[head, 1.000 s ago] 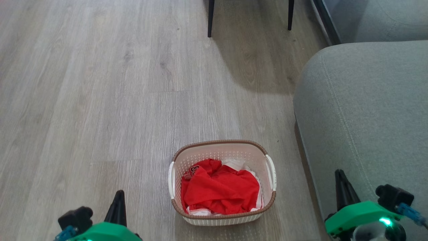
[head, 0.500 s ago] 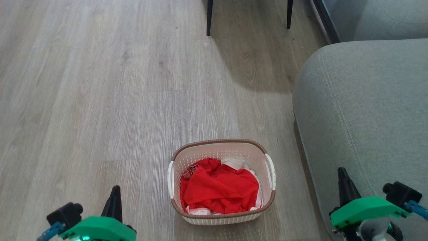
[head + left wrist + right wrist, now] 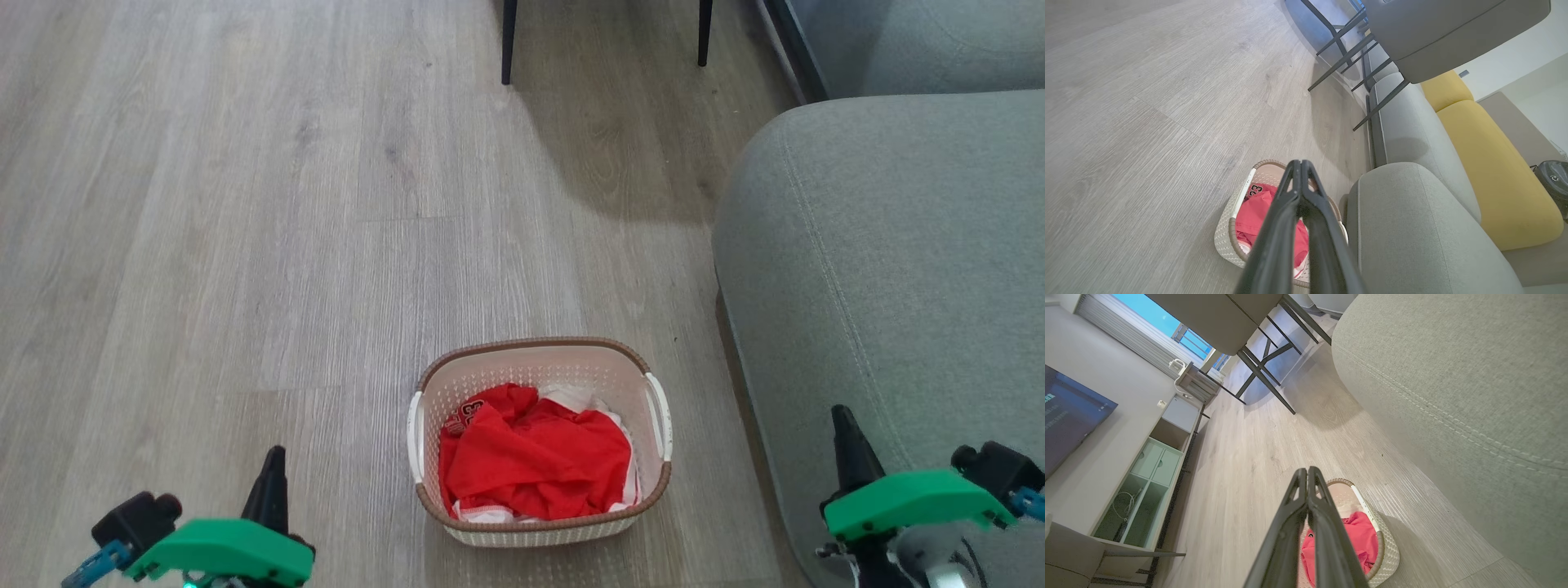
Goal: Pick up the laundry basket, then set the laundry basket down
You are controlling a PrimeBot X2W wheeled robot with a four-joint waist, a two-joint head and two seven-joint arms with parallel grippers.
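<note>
The laundry basket (image 3: pixel 531 371) hides its bottom beneath red clothing (image 3: pixel 535 465).

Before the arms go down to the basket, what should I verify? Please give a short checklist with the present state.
1. Upright basket on the floor: ok.
2. Both handles uncovered: ok.
3. All red clothes inside, none hanging over the edge: ok.
4. Open left gripper: not ok, it is shut.
5. Open right gripper: not ok, it is shut.
6. Enough room between basket and sofa for the right gripper: cannot tell.
</note>
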